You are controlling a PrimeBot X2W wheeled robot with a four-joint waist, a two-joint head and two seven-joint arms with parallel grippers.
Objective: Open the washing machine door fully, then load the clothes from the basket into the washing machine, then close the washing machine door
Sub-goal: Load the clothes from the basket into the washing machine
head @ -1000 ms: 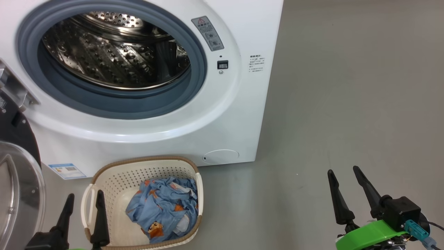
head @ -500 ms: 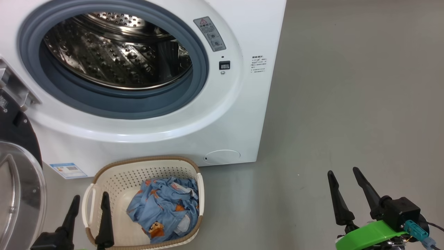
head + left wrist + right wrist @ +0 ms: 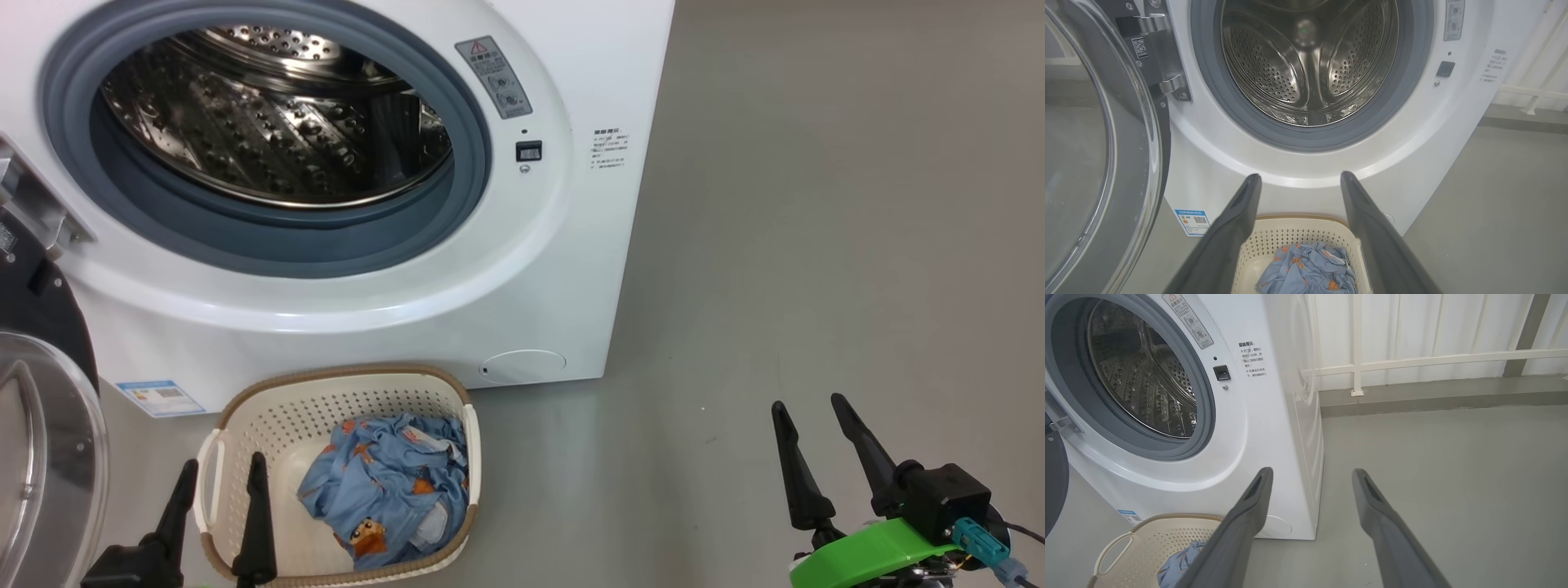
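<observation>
The white washing machine [image 3: 571, 245] fills the upper left, its steel drum [image 3: 269, 114] bare inside the grey-blue ring. The washing machine door [image 3: 41, 441] hangs swung out at the far left, also seen as the door [image 3: 1098, 155] in the left wrist view. On the floor before the machine sits the cream basket [image 3: 269, 416] holding the light blue clothes [image 3: 392, 490]. My left gripper [image 3: 224, 469] is open, its fingers over the basket's left handle. My right gripper [image 3: 808, 404] stands open over bare floor, well right of the basket. Nothing lies between my left fingers.
Grey floor [image 3: 816, 204] stretches to the right of the machine. A white railing and panelled wall [image 3: 1433, 355] run behind it. A round flap [image 3: 522, 366] and a blue label [image 3: 159, 398] sit low on the machine front.
My left gripper has shifted right, from beside the basket's left handle to over its left edge. The right gripper has stayed put.
</observation>
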